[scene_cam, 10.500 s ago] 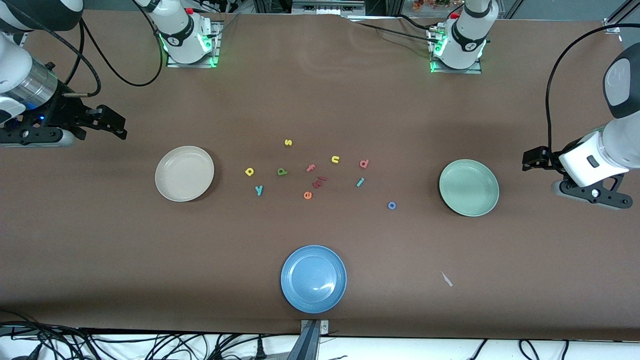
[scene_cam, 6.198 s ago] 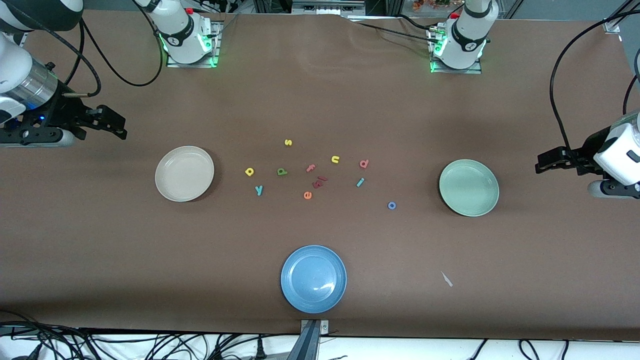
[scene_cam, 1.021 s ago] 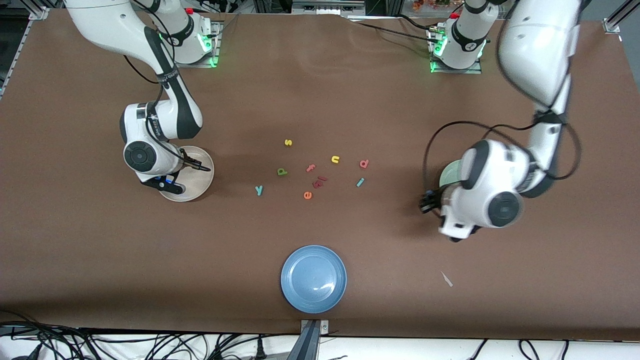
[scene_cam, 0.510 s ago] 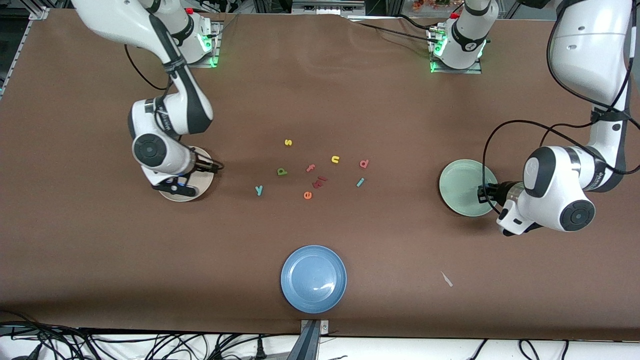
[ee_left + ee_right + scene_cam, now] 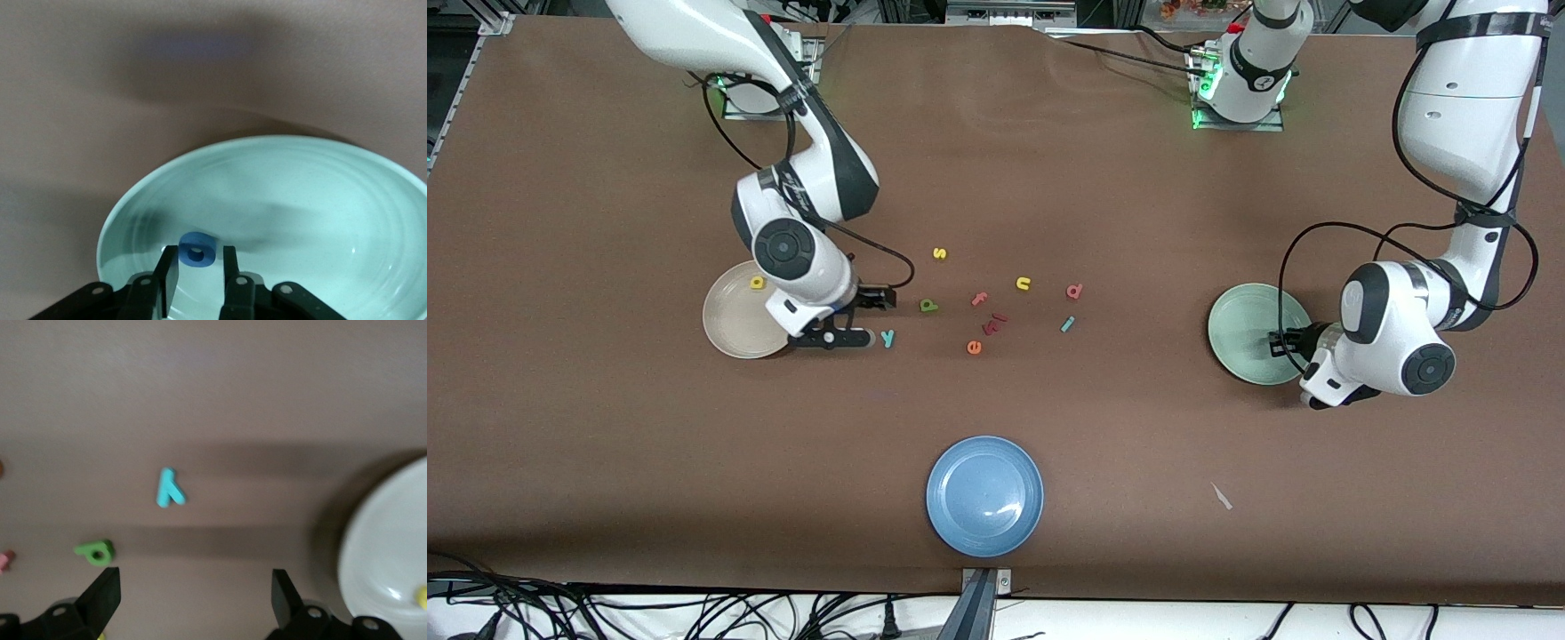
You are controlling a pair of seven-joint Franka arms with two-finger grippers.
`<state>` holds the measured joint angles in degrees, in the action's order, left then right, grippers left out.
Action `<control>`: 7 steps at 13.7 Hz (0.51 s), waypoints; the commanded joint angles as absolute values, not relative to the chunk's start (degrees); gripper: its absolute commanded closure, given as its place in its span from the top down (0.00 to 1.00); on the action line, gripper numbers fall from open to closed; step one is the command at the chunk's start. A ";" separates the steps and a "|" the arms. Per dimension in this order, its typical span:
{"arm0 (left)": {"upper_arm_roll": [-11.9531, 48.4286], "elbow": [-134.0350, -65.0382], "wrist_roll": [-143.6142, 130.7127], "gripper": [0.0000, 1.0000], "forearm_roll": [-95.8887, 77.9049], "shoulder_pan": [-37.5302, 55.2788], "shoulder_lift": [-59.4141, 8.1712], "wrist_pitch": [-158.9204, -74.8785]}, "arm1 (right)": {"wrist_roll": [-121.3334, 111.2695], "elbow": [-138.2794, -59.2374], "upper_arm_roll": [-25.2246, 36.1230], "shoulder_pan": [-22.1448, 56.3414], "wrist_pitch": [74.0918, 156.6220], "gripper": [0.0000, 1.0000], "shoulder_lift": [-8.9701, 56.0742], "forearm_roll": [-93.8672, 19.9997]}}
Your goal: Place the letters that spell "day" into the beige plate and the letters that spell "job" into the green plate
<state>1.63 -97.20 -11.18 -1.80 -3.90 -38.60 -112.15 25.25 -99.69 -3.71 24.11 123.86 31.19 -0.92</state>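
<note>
The yellow "a" (image 5: 757, 283) lies in the beige plate (image 5: 729, 324). My right gripper (image 5: 871, 317) hangs open and empty just off that plate's rim, over the table beside the teal "y" (image 5: 887, 338) and the green "d" (image 5: 928, 305). In the right wrist view the teal "y" (image 5: 169, 489) lies ahead of the open right gripper (image 5: 195, 579). My left gripper (image 5: 1279, 343) is low in the green plate (image 5: 1240, 329). The blue "o" (image 5: 197, 249) sits between its fingers (image 5: 229, 263), which stand slightly apart from it. The teal "j" (image 5: 1067, 324) and the pinkish-red "b" (image 5: 1074, 291) lie mid-table.
Among the letters are a yellow "s" (image 5: 939, 253), a yellow "u" (image 5: 1023, 284), a pink "f" (image 5: 980, 299), dark red pieces (image 5: 994, 324) and an orange "e" (image 5: 974, 347). A blue plate (image 5: 984, 495) sits near the front edge, a white scrap (image 5: 1221, 496) beside it.
My right gripper opened, left the yellow "a" in the beige plate and moved off it toward the teal "y". My left gripper settled lower over the green plate and its fingers parted from the blue "o".
</note>
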 commanded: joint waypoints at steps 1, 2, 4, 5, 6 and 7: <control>2.55 -97.65 -10.46 1.00 -0.53 -4.13 -33.50 -108.31 | 24.52 -92.37 -4.13 24.52 125.23 0.94 39.36 -0.88; 2.64 -97.47 -11.16 1.00 -1.14 -3.35 -31.49 -105.85 | 24.61 -92.37 -4.13 24.61 127.42 0.81 39.98 -1.05; 6.30 -97.65 -15.18 1.00 -1.41 -2.55 -27.88 -104.42 | 24.61 -92.63 -4.22 24.87 128.14 0.67 40.78 -1.14; 9.46 -97.47 -19.12 1.00 -1.49 -2.64 -27.25 -104.50 | 24.61 -92.81 -4.22 24.96 128.41 0.66 41.39 -1.14; 13.06 -97.30 -22.99 1.00 -2.02 -2.55 -27.33 -104.94 | 24.61 -93.07 -4.22 25.05 128.93 0.65 41.74 -1.23; 16.31 -97.29 -26.25 1.00 -2.11 -2.29 -27.42 -106.16 | 24.61 -93.60 -4.22 25.14 129.02 0.62 41.75 -1.23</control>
<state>11.63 -96.16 -20.35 -1.92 -3.19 -28.13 -104.99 25.22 -94.25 -3.98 24.97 128.81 41.01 -0.92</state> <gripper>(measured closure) 0.000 0.339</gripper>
